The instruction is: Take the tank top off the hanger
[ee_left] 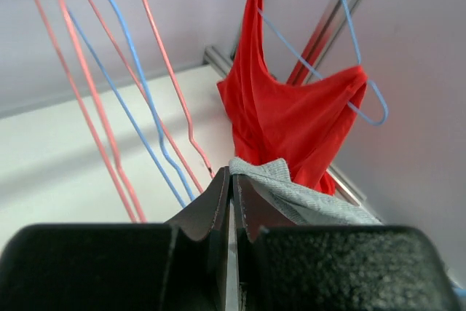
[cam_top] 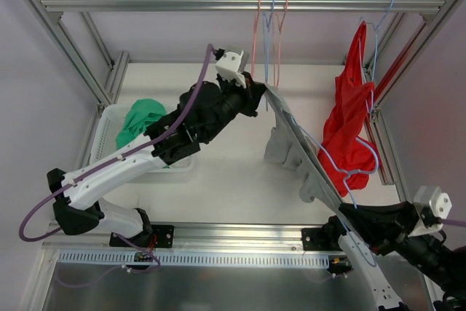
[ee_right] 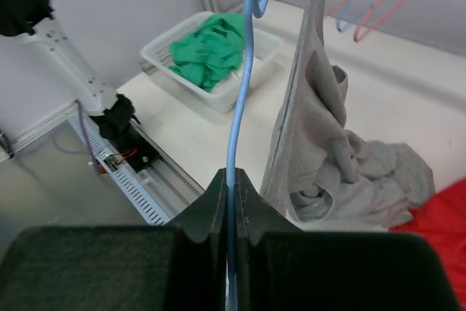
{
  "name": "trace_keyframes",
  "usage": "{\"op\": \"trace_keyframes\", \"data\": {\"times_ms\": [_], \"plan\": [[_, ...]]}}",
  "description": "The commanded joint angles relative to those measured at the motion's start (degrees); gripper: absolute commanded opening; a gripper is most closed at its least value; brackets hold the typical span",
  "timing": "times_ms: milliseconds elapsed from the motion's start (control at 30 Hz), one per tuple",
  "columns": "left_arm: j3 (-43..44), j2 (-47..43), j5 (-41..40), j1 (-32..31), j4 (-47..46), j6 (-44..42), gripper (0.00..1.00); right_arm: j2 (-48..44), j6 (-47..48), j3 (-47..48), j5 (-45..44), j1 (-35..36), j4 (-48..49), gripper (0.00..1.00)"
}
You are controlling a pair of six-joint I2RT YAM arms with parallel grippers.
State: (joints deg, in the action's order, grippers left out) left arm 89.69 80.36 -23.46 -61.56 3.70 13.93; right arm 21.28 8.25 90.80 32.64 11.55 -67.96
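Overhead, left pincer [cam_top: 256, 87] clamps the grey tank top [cam_top: 295, 147] — right pincer [ee_right: 231, 183] grips the blue hanger [ee_right: 244, 71].

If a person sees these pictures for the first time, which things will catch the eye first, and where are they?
First, the grey tank top, stretched in a diagonal line across the table centre: the left gripper pinches its upper end, while the right gripper clamps the blue hanger at the lower end. Next, the bright red garment hanging on another hanger at the right. Then the green cloth in the white basket at the left.
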Motion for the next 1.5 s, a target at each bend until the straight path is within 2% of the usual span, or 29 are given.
{"op": "trace_keyframes", "data": {"times_ms": [0,100,167,200,233,300,333,400,433,500,533,567,600,633,700,767,800,900,933,1000,1033,1067,1100,1167,1200,1267,1333,1367,1467], "plan": [[-3.27,-6.43,-6.96,-0.05,-2.12,-1.72,0.00,-1.41,0.37,1.57,12.42,1.02,6.69,0.00],[-7.59,-11.35,0.93,-0.05,-2.39,-1.98,0.00,-1.50,-2.69,0.17,15.07,1.54,14.50,0.00],[-9.61,-14.85,9.70,-0.05,-2.39,-3.29,0.00,-1.15,-5.16,-1.85,16.83,1.54,24.77,0.00],[-11.88,-16.18,11.58,-0.14,-2.39,-3.30,0.00,-0.98,-7.09,-4.99,18.84,1.54,29.42,0.00],[-13.12,-17.33,12.56,-0.05,-2.30,-3.21,0.00,0.07,-11.98,-6.50,19.12,1.46,38.43,0.00],[-17.24,-21.81,14.92,-0.14,-2.39,-2.86,0.00,1.65,-17.10,-11.32,18.69,1.37,47.79,0.00],[-18.75,-23.13,15.29,-0.14,-2.39,-2.86,0.00,2.71,-21.57,-12.92,17.81,1.46,56.97,0.00],[-23.47,-27.69,15.46,-0.05,-2.39,-2.33,0.00,5.35,-26.59,-17.30,13.44,1.37,68.16,0.00],[-25.51,-29.19,15.47,-0.14,-2.30,-2.33,0.00,6.14,-28.97,-22.29,11.50,1.46,81.63,0.00],[-31.57,-33.50,15.55,-0.14,-2.39,-2.16,0.00,8.60,-34.86,-26.80,4.67,1.46,94.09,0.00],[-33.68,-34.64,16.16,-0.14,-2.47,-2.07,0.00,9.48,-36.45,-30.74,2.53,1.46,106.16,0.00],[-37.71,-36.31,16.78,-0.05,-3.00,-1.72,0.00,11.14,-38.81,-32.78,0.42,1.46,112.20,0.00],[-39.66,-36.76,17.31,-0.14,-3.35,-1.37,0.00,11.94,-39.88,-35.23,-5.69,1.54,119.13,0.00],[-41.59,-37.02,18.70,-0.14,-3.44,-0.84,0.00,12.55,-40.59,-37.87,-9.40,1.54,132.08,0.00],[-46.96,-36.77,20.38,-0.14,-6.95,1.09,0.00,15.18,-38.59,-43.24,-16.26,1.72,143.06,0.00],[-51.60,-36.24,20.48,-0.14,-9.06,4.32,0.00,15.11,-34.11,-44.39,-17.87,1.72,139.88,0.00],[-52.68,-35.97,19.43,-0.14,-9.85,5.57,0.00,13.19,-27.83,-44.57,-17.96,1.72,136.73,0.00],[-55.76,-35.44,14.34,-0.14,-9.77,9.00,0.00,7.31,-18.39,-43.18,-21.98,1.72,112.17,0.00],[-56.55,-35.79,13.02,-0.14,-9.86,9.53,0.00,3.63,-12.88,-42.65,-23.05,1.72,99.90,0.00],[-58.13,-36.23,9.68,-0.05,-9.86,10.85,0.00,-0.16,-8.71,-42.55,-26.82,1.72,89.99,0.00],[-58.57,-36.58,8.88,-0.14,-9.77,11.11,0.00,-3.58,-4.95,-42.64,-27.89,1.72,81.50,0.00],[-59.36,-36.76,7.92,-0.05,-9.77,11.81,0.00,-4.92,-3.78,-42.12,-28.25,1.72,76.10,0.00],[-59.54,-36.85,6.17,-0.14,-9.68,12.17,0.00,-5.80,-2.29,-38.72,-25.73,1.63,61.95,0.00],[-59.63,-36.85,5.01,-0.05,-8.72,12.26,0.00,-5.55,-0.52,-35.19,-22.72,1.72,50.53,0.00],[-59.37,-36.68,4.31,-0.05,-8.19,12.17,0.00,-5.02,-1.04,-33.69,-22.36,1.72,41.60,0.00],[-58.41,-35.80,4.04,-0.05,-7.05,11.38,0.02,-3.53,-2.53,-31.22,-23.41,1.63,36.26,0.00],[-56.22,-34.05,4.91,-0.05,-5.56,10.33,0.13,-2.04,-3.24,-30.26,-23.50,1.72,33.69,0.00],[-55.25,-33.43,5.44,-0.05,-4.94,9.98,0.24,0.15,-4.02,-29.64,-23.42,1.63,33.43,0.00],[-51.47,-31.67,7.20,-0.14,-1.97,9.36,0.47,7.51,-5.17,-25.43,-23.06,1.72,34.38,0.00]]}}
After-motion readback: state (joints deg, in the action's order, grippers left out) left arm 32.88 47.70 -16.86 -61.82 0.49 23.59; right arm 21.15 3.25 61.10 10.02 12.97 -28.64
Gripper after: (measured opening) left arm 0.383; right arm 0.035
